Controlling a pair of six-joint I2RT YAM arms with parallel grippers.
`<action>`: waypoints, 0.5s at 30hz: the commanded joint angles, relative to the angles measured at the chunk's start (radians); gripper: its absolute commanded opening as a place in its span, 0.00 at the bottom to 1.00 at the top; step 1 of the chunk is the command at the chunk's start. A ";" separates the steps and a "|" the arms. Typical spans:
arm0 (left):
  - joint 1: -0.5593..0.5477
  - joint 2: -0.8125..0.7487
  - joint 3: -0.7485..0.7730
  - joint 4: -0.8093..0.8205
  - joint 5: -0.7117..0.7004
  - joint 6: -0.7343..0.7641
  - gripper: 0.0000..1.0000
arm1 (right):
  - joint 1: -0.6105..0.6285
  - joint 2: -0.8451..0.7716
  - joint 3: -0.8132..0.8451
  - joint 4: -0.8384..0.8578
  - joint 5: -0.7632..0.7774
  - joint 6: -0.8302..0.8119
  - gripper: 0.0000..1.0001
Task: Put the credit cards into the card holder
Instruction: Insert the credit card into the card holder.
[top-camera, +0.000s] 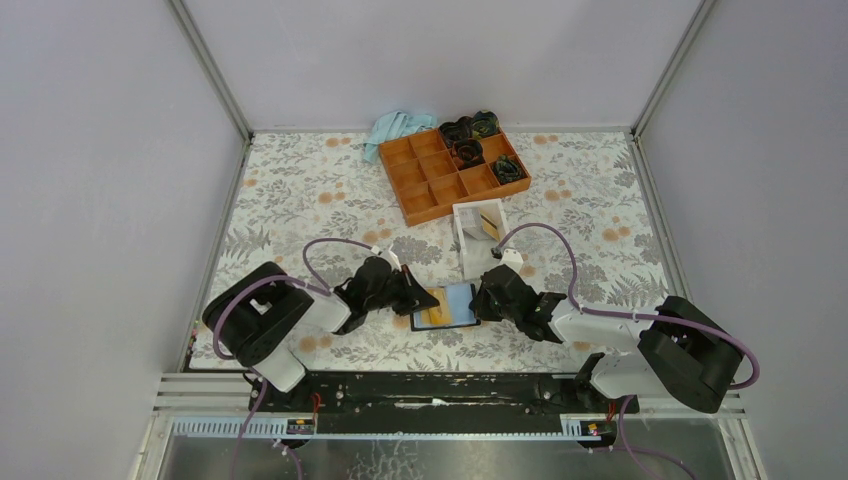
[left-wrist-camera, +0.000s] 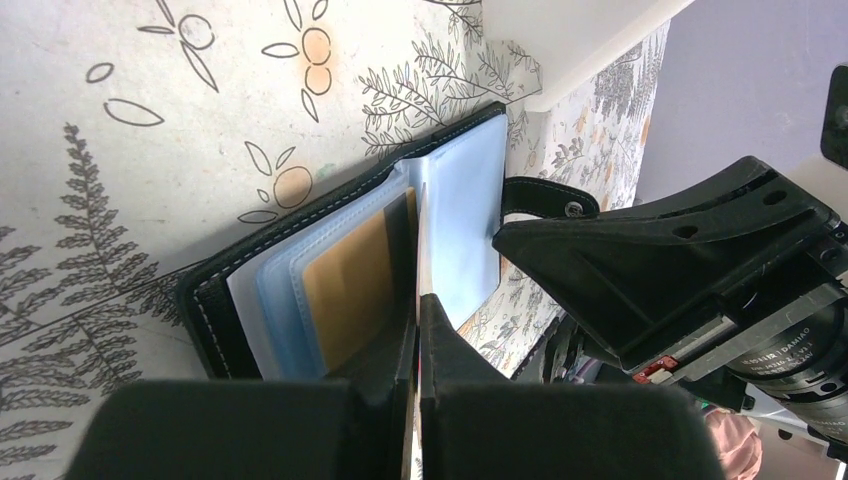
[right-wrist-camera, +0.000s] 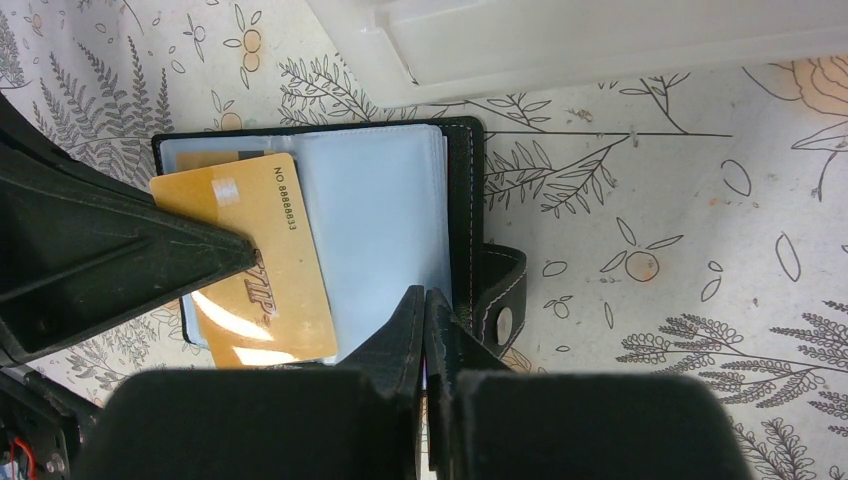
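The card holder (top-camera: 463, 303) lies open on the desk (top-camera: 300, 200), light-blue sleeves up, right between the two arms near the front edge. The overhead only gives you a yellow patch on it. The right wrist view shows a gold credit card (right-wrist-camera: 265, 270) lying partly off the left page. The left gripper (left-wrist-camera: 418, 320) is clenched on that card, which its own camera sees as just a thin edge between the fingers. That camera also catches a second card (left-wrist-camera: 350, 285) already tucked in a sleeve. The right gripper (right-wrist-camera: 425, 305) is closed at the holder's right edge beside the snap tab (right-wrist-camera: 503, 290); it might be pinching a sleeve, hard to tell. Just behind sits a white box (top-camera: 465, 245), and farther back an orange tray (top-camera: 440, 190).
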 joint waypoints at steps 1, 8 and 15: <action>0.007 0.035 0.011 0.008 0.004 0.003 0.00 | 0.004 0.003 -0.007 0.028 0.032 0.010 0.00; 0.007 0.054 0.021 0.011 0.016 0.004 0.00 | 0.004 0.009 -0.004 0.027 0.030 0.010 0.00; 0.007 0.071 0.037 0.002 0.035 0.019 0.00 | 0.005 0.014 -0.002 0.028 0.024 0.008 0.00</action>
